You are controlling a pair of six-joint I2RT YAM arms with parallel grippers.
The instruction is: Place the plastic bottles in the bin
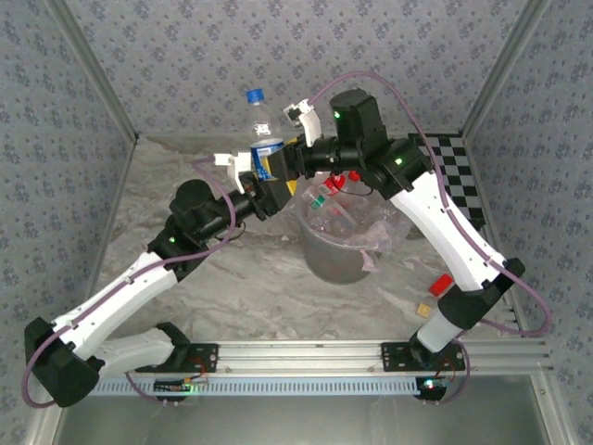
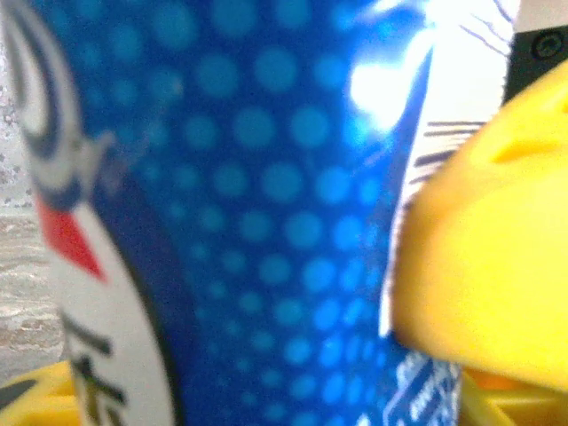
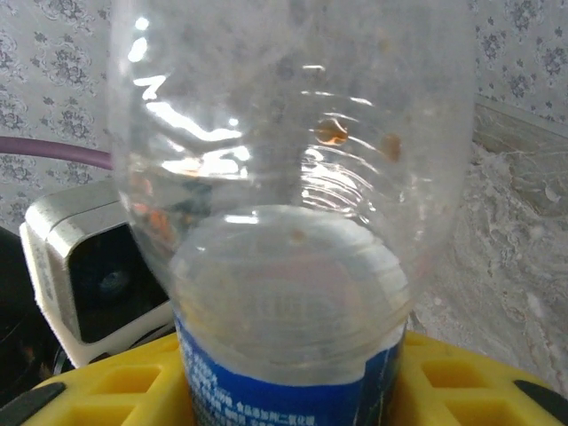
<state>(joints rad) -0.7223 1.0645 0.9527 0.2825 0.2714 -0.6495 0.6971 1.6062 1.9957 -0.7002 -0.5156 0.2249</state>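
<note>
The top external camera looked down from above the near edge onto the whole table, while both wrist cameras sat very close to the same blue-labelled bottle, which all views shared.

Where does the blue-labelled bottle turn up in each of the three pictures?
Top view: the bottle stands upright in the upper middle, up and left of the bin.
Left wrist view: the bottle is very close, its blue dotted label running from the left edge to past centre.
Right wrist view: the bottle is at centre, clear shoulder above the label.
Shared landmark: the grey marbled tabletop.
</note>
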